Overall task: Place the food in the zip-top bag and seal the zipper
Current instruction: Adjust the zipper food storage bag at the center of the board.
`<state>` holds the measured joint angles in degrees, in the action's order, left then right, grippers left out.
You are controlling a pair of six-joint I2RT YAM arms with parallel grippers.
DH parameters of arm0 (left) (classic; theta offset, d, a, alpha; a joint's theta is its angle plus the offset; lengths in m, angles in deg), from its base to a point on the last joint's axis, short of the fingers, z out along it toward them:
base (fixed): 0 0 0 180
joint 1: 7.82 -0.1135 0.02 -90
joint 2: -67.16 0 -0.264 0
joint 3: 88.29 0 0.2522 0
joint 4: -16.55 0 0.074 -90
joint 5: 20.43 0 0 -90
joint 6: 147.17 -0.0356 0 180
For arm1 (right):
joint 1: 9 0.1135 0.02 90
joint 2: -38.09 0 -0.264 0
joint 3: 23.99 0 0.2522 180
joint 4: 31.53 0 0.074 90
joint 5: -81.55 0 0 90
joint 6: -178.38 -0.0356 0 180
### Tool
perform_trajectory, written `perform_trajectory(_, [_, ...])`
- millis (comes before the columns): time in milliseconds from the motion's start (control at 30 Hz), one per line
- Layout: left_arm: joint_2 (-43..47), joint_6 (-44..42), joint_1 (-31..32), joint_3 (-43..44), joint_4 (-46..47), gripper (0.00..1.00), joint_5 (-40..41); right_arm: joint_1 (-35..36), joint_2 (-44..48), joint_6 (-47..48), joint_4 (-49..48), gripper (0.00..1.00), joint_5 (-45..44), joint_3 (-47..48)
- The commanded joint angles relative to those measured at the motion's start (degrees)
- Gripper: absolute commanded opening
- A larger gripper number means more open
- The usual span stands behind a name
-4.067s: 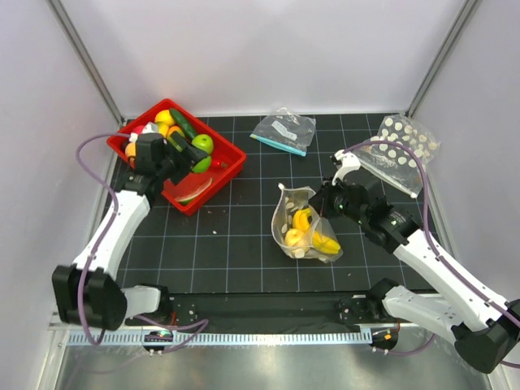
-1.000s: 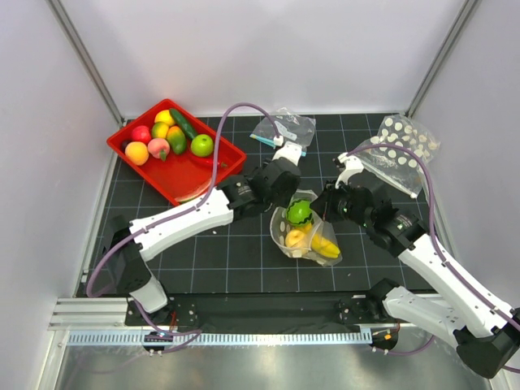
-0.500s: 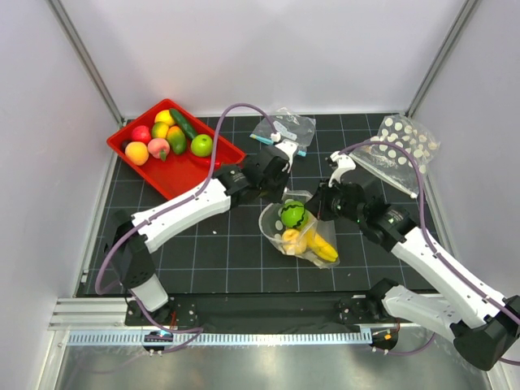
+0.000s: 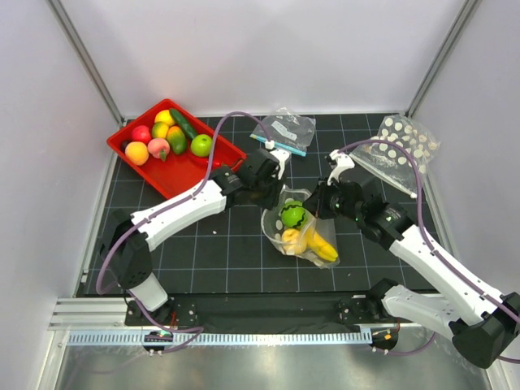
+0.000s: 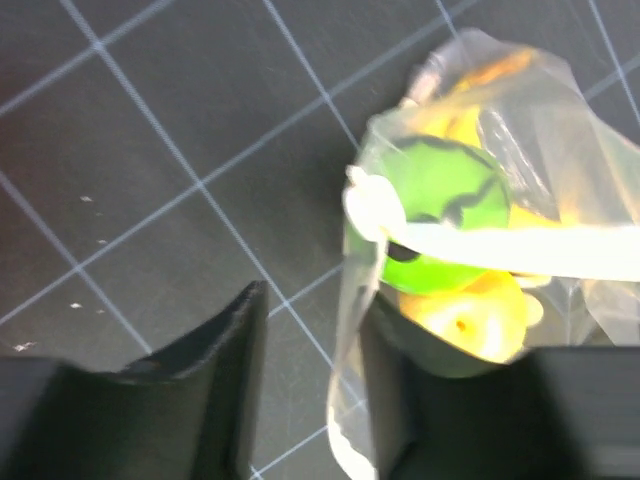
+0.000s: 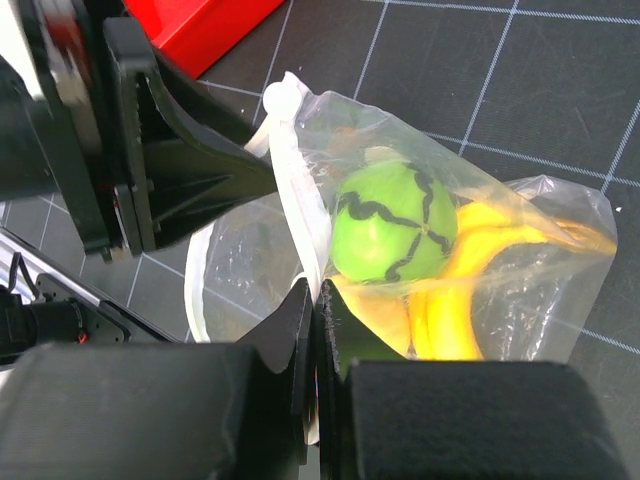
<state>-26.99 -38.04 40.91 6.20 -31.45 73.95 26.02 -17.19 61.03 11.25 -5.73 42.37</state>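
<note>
A clear zip-top bag [image 4: 307,237] lies mid-table with its mouth toward the left arm. Inside it are a green round fruit [image 4: 292,215] [image 6: 390,220] [image 5: 440,215], yellow bananas [image 4: 322,245] [image 6: 450,320] and a yellow-orange piece [image 5: 470,315]. My right gripper [image 4: 314,203] [image 6: 320,300] is shut on the bag's white zipper strip [image 6: 295,180] and holds the mouth up. At the mouth's left side my left gripper [image 4: 278,188] [image 5: 310,390] is open, with the bag's edge hanging between its fingers, close to the right one. More food [image 4: 166,138] sits in the red tray [image 4: 221,166].
The red tray stands at the back left. A clear bag with a teal strip [image 4: 284,130] lies at the back centre. A white-dotted bag [image 4: 402,146] lies at the back right, under the right arm's cable. Both arms crowd the table's middle.
My left gripper has moved from over the tray to the bag's mouth, leaving the green fruit inside. The bag has shifted slightly left. The right gripper keeps its hold.
</note>
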Motion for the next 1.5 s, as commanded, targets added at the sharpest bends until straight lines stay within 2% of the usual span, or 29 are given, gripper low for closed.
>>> perform_trajectory(0, [0.03,-0.42,0.05,-0.31,3.39,0.32,-6.56,-0.05,-0.26,-1.03,-2.74,0.03,0.62,2.16])
perform_trajectory(67, [-0.33,-0.24,0.05,-0.31,3.39,0.17,-8.51,-0.05,-0.96,-1.03,-2.82,0.03,1.14,2.25])
perform_trajectory(100, [-0.16,-0.07,0.05,-0.31,3.39,0.0,-9.04,-0.05,-1.22,-1.12,-2.82,0.03,1.32,2.33])
perform_trajectory(167, [0.89,0.2,-0.04,-0.92,3.56,0.0,-7.99,-0.05,-2.01,-1.12,-2.65,0.07,1.32,2.42])
perform_trajectory(200, [1.77,0.46,-0.13,-1.18,3.74,0.0,-5.72,0.04,-2.19,-1.21,-2.39,0.22,1.06,2.51])
perform_trajectory(300, [5.55,1.25,-1.7,-2.94,4.88,0.0,-4.91,0.66,-2.89,-0.95,0.16,0.49,-2.45,3.64])
perform_trajectory(333, [7.12,2.04,-2.4,-3.73,5.23,0.0,-4.82,0.83,-2.98,-0.86,0.86,0.56,-4.55,4.0])
perform_trajectory(400, [8.01,3.01,-4.94,-4.17,5.67,0.0,-5.17,1.45,-2.81,-0.6,2.88,0.63,-6.84,4.79])
perform_trajectory(600, [7.75,5.65,-9.61,-3.83,5.94,0.0,-11.93,4.34,-2.37,-0.77,5.96,0.68,-10.53,6.99])
perform_trajectory(733, [8.01,6.44,-13.04,-3.91,6.64,0.0,-14.57,8.56,-4.38,-1.21,7.8,0.69,-15.63,8.66])
perform_trajectory(933, [9.42,6.35,-14.36,-4.7,7.43,0.0,-14.58,18.04,-9.91,-3.05,8.34,0.68,-24.49,12.79])
perform_trajectory(1033, [9.34,6.35,-14.36,-4.79,7.43,0.0,-14.58,19.64,-12.29,-5.42,8.69,0.62,-27.93,14.28])
perform_trajectory(1067, [9.33,6.35,-14.36,-4.79,7.43,0.0,-14.75,19.73,-12.74,-5.78,8.69,0.57,-28.29,14.55])
perform_trajectory(1167, [9.51,6.35,-14.36,-4.7,7.43,0.0,-15.02,20.08,-13.97,-6.92,8.69,0.49,-29.0,15.16])
perform_trajectory(1267, [9.95,6.61,-14.8,-4.7,7.52,0.0,-14.93,20.26,-15.19,-7.45,8.95,0.44,-29.09,15.51])
perform_trajectory(1400, [10.04,6.88,-15.77,-4.7,7.43,0.0,-15.37,20.26,-17.3,-7.8,7.9,0.44,-27.86,14.9])
perform_trajectory(1467, [9.86,6.88,-16.12,-4.79,7.43,0.0,-15.28,20.26,-18.8,-7.8,7.72,0.4,-27.51,15.42])
